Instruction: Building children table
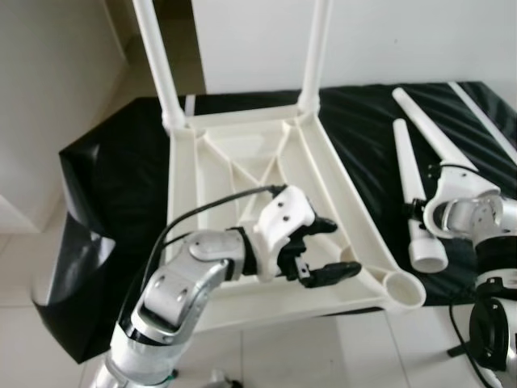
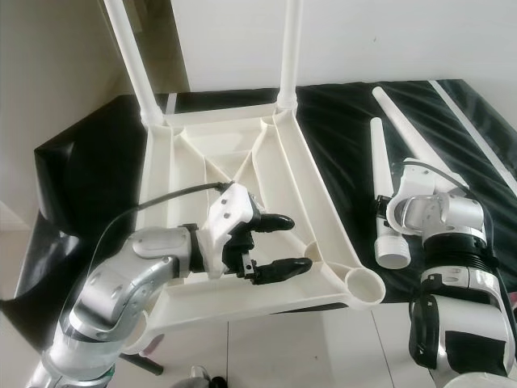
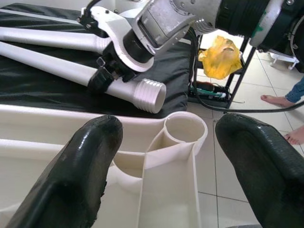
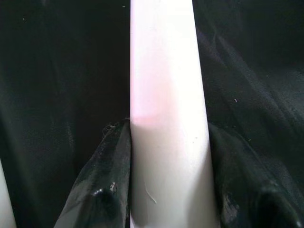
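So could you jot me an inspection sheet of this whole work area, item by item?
Surface: black sheet over a raised table.
Job's things: upside-down white tabletop, two legs screwed in at its far corners; near corner socket empty; two loose legs, one lying free.
Clutter: yellow bag on a black rack.
Grippers: left gripper open above the tabletop's near edge; right gripper shut on the other loose leg.
Cables: black cable along the left arm.
Surroundings: white wall, tiled floor, a person's bare feet.
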Robot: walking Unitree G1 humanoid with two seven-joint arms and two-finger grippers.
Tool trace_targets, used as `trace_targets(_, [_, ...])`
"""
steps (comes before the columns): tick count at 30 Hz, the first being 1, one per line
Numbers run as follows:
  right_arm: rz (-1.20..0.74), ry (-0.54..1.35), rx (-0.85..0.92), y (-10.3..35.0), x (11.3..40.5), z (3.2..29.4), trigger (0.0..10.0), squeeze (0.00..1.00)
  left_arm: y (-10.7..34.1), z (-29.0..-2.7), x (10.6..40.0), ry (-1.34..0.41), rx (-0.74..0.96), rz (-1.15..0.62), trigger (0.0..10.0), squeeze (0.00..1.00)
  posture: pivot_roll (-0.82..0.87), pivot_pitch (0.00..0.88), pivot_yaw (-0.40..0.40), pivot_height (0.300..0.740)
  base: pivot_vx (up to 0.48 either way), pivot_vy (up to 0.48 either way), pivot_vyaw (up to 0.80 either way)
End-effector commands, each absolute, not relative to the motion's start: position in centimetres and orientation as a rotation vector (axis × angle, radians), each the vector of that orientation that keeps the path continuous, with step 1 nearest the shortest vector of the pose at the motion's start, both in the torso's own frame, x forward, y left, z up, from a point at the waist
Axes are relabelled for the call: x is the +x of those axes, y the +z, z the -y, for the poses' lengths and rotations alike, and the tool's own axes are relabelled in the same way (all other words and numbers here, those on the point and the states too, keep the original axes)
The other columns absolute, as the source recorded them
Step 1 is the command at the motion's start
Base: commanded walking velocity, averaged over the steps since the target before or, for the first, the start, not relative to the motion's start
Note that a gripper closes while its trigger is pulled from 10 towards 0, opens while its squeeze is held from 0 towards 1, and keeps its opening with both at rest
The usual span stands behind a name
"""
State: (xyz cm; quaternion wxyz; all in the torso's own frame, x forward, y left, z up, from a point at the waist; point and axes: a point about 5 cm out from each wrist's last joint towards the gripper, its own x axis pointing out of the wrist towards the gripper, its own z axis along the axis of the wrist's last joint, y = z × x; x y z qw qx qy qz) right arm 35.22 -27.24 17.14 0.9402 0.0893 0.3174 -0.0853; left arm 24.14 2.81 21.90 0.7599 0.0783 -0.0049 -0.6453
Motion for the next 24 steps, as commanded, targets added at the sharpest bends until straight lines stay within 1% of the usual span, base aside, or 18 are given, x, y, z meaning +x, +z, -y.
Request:
trace_targets(1, [-0.705, -0.144, 0.202, 15.9, 35.0, 26.5, 0.0, 0.0, 21.9, -3.1, 24.9, -1.286, 0.161, 0.004, 10.0, 0.0, 0.11, 0.098, 0.014, 0.74, 0.0, 0.0, 0.0])
trace_targets(3, [-0.65, -0.107, 0.203, 16.7, 35.3, 26.2, 0.0, 0.0, 22.0, -3.1, 25.1, -1.273, 0.15, -0.002, 10.0, 0.0, 0.1, 0.093, 0.01, 0.74, 0.0, 0.0, 0.0])
trace_targets(7, [-0.598, -0.067, 0.205, 17.5, 35.6, 25.8, 0.0, 0.0, 22.1, -3.2, 25.3, -1.259, 0.14, -0.005, 10.0, 0.0, 0.1, 0.093, 0.01, 0.74, 0.0, 0.0, 0.0])
trace_targets(8, [-0.514, -0.043, 0.193, 18.6, 35.8, 25.7, 2.6, 0.0, 22.3, -3.3, 25.8, -1.236, 0.128, -0.002, 10.0, 0.0, 0.1, 0.081, 0.007, 0.74, 0.0, 0.0, 0.0])
trace_targets(9, [-0.447, -0.037, 0.176, 19.4, 35.9, 25.8, 10.0, 0.0, 22.5, -3.3, 26.3, -1.217, 0.118, 0.003, 10.0, 0.0, 0.09, 0.072, 0.005, 0.74, 0.0, 0.0, 0.0])
trace_targets(10, [-0.379, -0.028, 0.159, 20.2, 36.0, 25.9, 10.0, 0.0, 22.7, -3.4, 26.9, -1.199, 0.105, 0.003, 10.0, 0.0, 0.09, 0.063, 0.004, 0.74, 0.0, 0.0, 0.0])
trace_targets(13, [-0.337, -0.022, 0.147, 20.7, 36.0, 25.9, 10.0, 0.0, 22.8, -3.4, 27.2, -1.189, 0.097, 0.002, 10.0, 0.0, 0.09, 0.063, 0.004, 0.74, 0.0, 0.0, 0.0])
trace_targets(14, [-0.277, -0.015, 0.139, 21.3, 35.9, 26.1, 10.0, 0.0, 23.1, -3.5, 27.6, -1.176, 0.092, 0.012, 10.0, 0.0, 0.09, 0.049, 0.002, 0.74, 0.0, 0.0, 0.0])
trace_targets(16, [-0.221, 0.003, 0.164, 21.8, 35.6, 26.3, 10.0, 0.0, 23.5, -3.6, 28.2, -1.159, 0.087, 0.028, 10.0, 0.0, 0.09, 0.044, 0.001, 0.74, 0.0, 0.0, 0.0])
trace_targets(17, [-0.177, -0.003, 0.155, 22.0, 35.4, 26.6, 10.0, 0.0, 23.8, -3.6, 28.7, -1.141, 0.087, 0.04, 10.0, 0.0, 0.08, 0.025, 0.003, 0.74, 0.0, 0.0, 0.0])
trace_targets(19, [-0.117, -0.023, 0.127, 22.2, 35.0, 27.1, 10.0, 0.0, 24.1, -3.6, 29.3, -1.116, 0.091, 0.043, 10.0, 0.0, 0.08, 0.018, 0.006, 0.74, 0.0, 0.0, 0.0])
trace_targets(24, [-0.084, -0.019, 0.159, 21.8, 34.5, 27.4, 10.0, 0.0, 24.1, -3.3, 30.3, -1.078, 0.096, 0.011, 10.0, 0.0, 0.07, 0.007, 0.006, 0.74, 0.0, 0.0, 0.0])
